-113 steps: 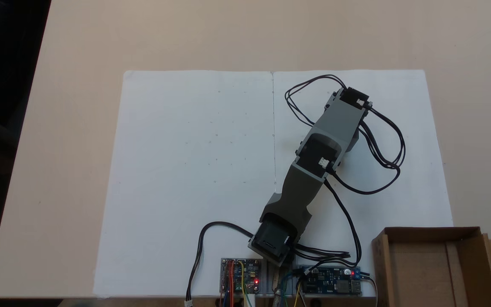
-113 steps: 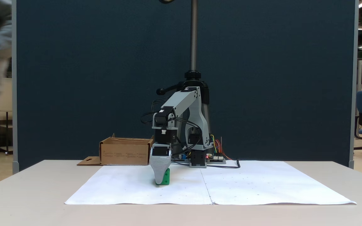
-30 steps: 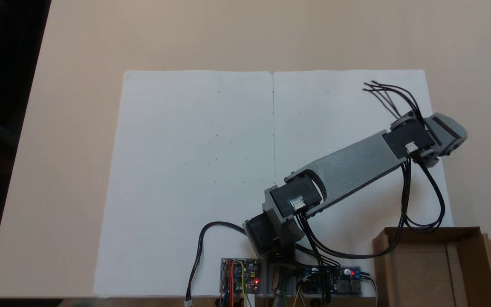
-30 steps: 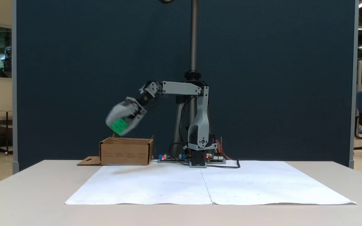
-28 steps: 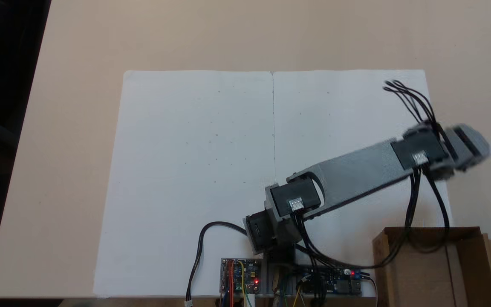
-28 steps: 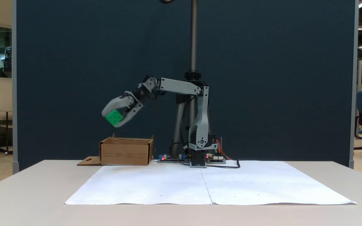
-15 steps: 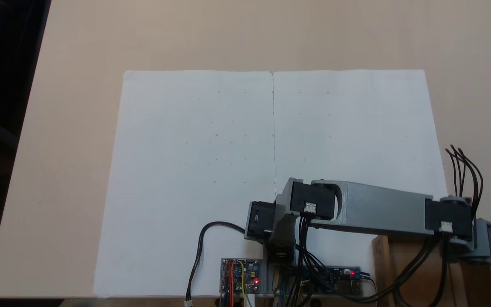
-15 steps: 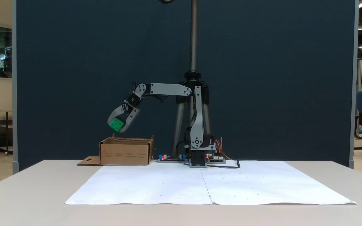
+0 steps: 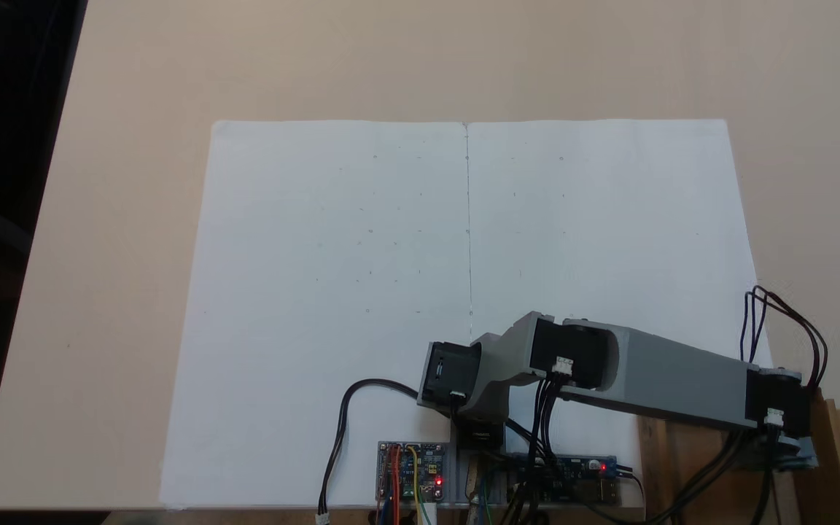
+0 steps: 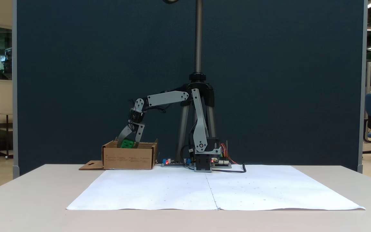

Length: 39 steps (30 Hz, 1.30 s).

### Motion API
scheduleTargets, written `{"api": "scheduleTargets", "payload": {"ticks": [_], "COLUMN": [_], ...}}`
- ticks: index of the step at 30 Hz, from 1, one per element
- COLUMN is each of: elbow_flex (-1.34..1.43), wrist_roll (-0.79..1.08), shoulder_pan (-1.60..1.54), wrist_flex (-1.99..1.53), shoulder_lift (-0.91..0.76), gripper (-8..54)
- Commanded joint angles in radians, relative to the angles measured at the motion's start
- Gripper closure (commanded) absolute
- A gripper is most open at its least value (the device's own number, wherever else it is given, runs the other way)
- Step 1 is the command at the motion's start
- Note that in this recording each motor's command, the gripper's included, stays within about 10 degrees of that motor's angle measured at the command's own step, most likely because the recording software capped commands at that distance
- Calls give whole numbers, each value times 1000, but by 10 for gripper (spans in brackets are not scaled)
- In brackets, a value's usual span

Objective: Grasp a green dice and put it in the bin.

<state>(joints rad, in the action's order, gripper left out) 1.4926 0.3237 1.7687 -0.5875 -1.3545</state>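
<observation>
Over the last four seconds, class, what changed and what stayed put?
The gripper lifted the small green plastic dice off the white paper sheet, swung across, and lowered it to the brown cardboard bin rim, still clamped. Bin and paper stayed put.

Layout of the tabletop, arm reaching over the box

Paper sheet [image 9: 332,292] lies flat on the tabletop [image 9: 135,73]. In the top-down fixed view, the arm base [image 9: 475,419] stands at the sheet's lower edge, circuit boards [image 9: 411,470] to either side. The box [image 10: 129,157] sits at lower right, beside the sheet. The end effector [image 10: 128,141] hangs at the box's rim, dice [image 10: 127,144] between its jaws.
</observation>
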Motion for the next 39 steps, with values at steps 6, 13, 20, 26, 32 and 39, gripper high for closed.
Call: {"api": "scheduleTargets", "payload": {"ticks": [6,13,20,26,32,39], "elbow_flex": [-17,-40,-198,-198,-195,-28], "wrist_roll": [71,-98,-411,-529,-525,-522], "shoulder_pan": [-14,-66,-278,-543,-887,-1276], "wrist_flex": [35,184,272,341,341,341], "shoulder_lift": [2,-89,-295,-426,-445,-509], "gripper": [32,34,40,39,20,15]}}
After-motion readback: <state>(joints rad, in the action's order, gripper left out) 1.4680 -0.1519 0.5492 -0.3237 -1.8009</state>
